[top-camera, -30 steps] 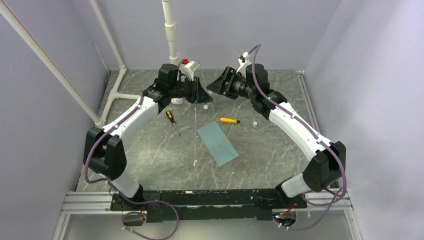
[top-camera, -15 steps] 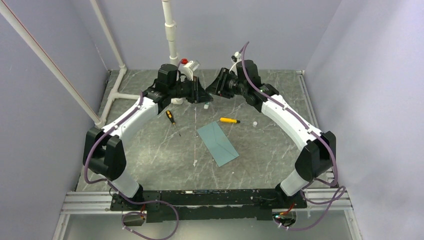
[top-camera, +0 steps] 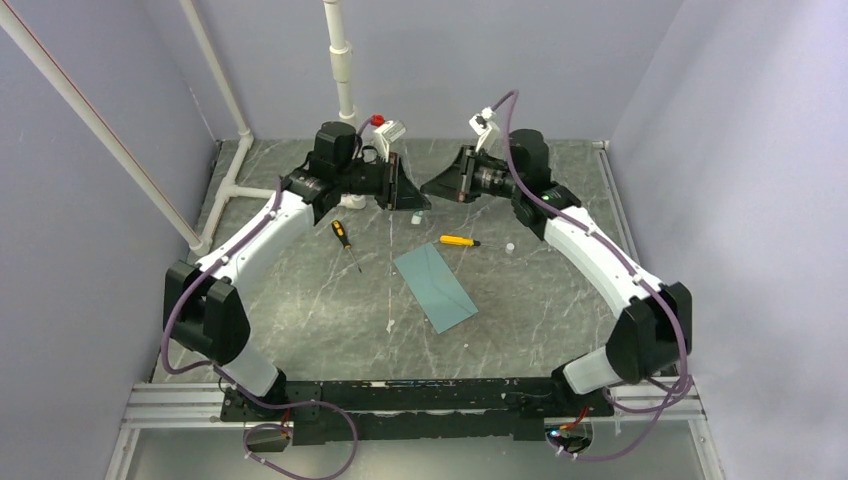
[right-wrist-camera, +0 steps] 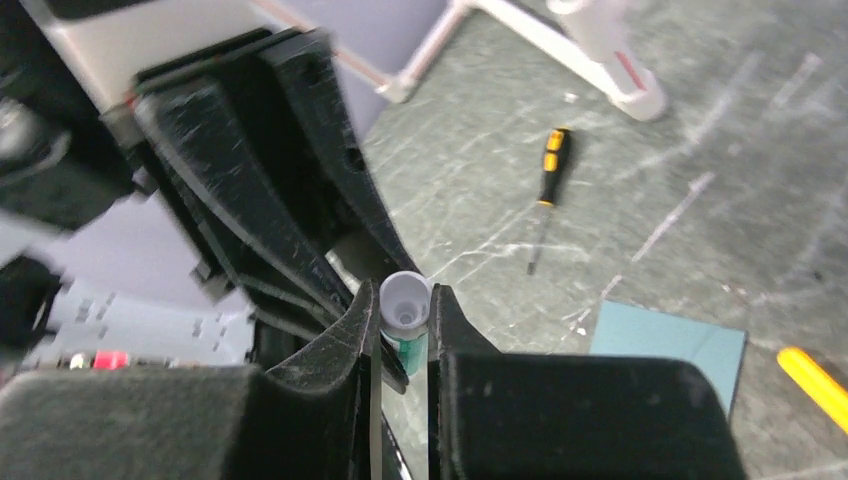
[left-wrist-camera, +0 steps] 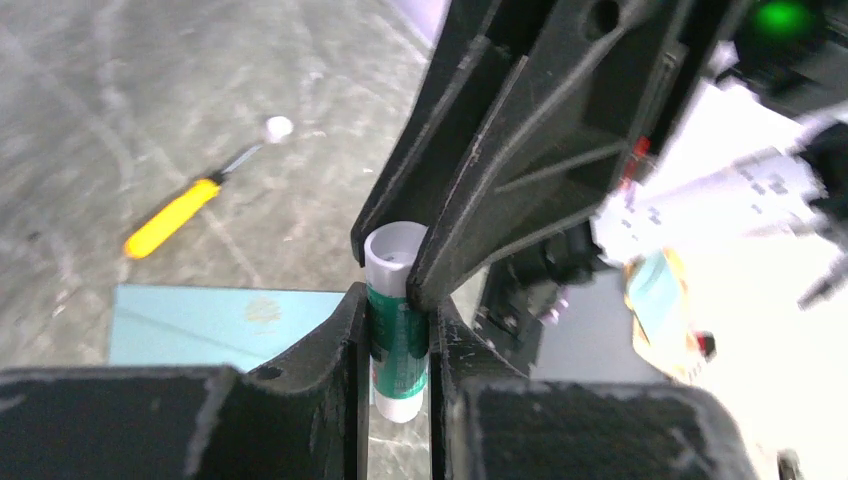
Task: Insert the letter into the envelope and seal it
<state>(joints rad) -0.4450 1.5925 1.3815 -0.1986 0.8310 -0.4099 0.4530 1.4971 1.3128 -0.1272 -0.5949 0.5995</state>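
Observation:
The teal envelope [top-camera: 435, 288] lies flat and closed at the table's middle; it also shows as the envelope [left-wrist-camera: 200, 325] and the envelope [right-wrist-camera: 665, 345] in the wrist views. No letter shows. Above the table's back middle the two grippers meet tip to tip. My left gripper [top-camera: 408, 190] [left-wrist-camera: 398, 300] is shut on the green body of a glue stick [left-wrist-camera: 398, 345]. My right gripper [top-camera: 436, 187] [right-wrist-camera: 403, 300] is shut on the white cap end of that glue stick [right-wrist-camera: 405, 300].
A yellow-handled screwdriver [top-camera: 458, 241] [left-wrist-camera: 170, 218] lies just behind the envelope. A black-and-yellow screwdriver [top-camera: 345, 240] [right-wrist-camera: 548, 180] lies to its left. A small white cap [top-camera: 509, 246] sits right of the yellow one. White pipes [top-camera: 345, 80] stand at the back left.
My right gripper's jaws have closed onto the glue stick's cap end. Both grippers shifted a little to the right with the stick between them. The envelope has not moved.

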